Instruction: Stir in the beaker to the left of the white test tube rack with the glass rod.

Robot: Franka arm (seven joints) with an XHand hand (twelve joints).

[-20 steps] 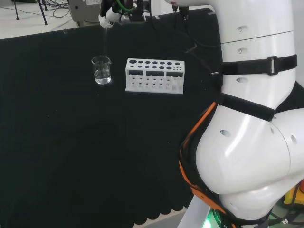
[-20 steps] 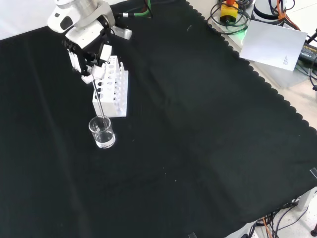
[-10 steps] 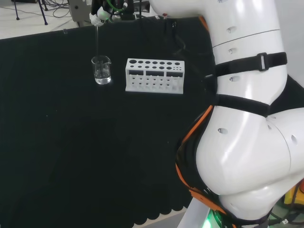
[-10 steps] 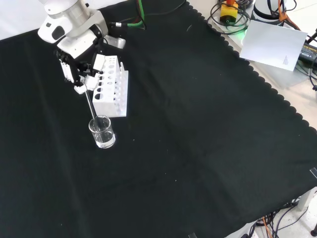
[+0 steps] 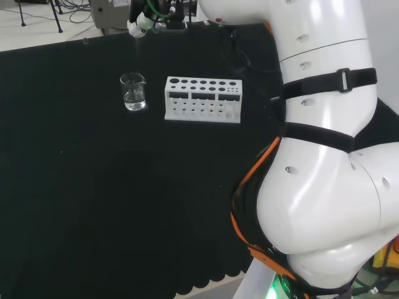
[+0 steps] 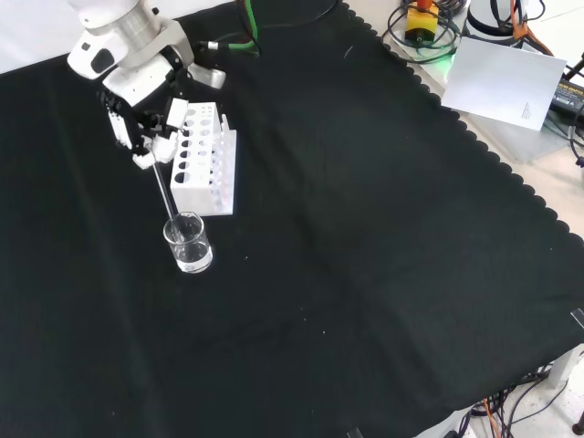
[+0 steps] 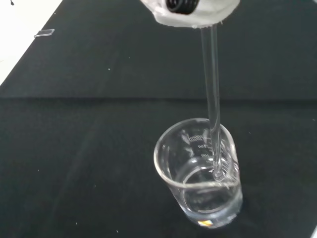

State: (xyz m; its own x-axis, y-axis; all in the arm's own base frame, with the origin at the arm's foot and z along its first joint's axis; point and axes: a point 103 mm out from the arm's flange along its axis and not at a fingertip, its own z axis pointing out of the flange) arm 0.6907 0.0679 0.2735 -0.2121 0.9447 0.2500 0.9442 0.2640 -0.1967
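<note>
Pinching the glass rod (image 6: 168, 196) near its upper end, the hand (image 6: 146, 128) hangs above the beaker (image 6: 188, 244), which stands on the black cloth (image 6: 365, 274) toward its far left corner in the head view, just left of the white test tube rack (image 5: 202, 99) there. In the wrist view the rod's lower tip sits inside the beaker (image 7: 200, 173), close to the glass wall and about at the surface of the clear liquid; whether it is properly submerged is hard to tell. The main risk, as I judge it, is that tip: so near the wall, a wide stirring circle could knock the rim or side and tip or slide the light beaker, spilling its contents on the cloth. A rod held only at its top can also swing or slip between the fingers (image 6: 160, 149) if it catches the glass. The rack is just beside the beaker, so a sideways drift of the hand could bump it.
</note>
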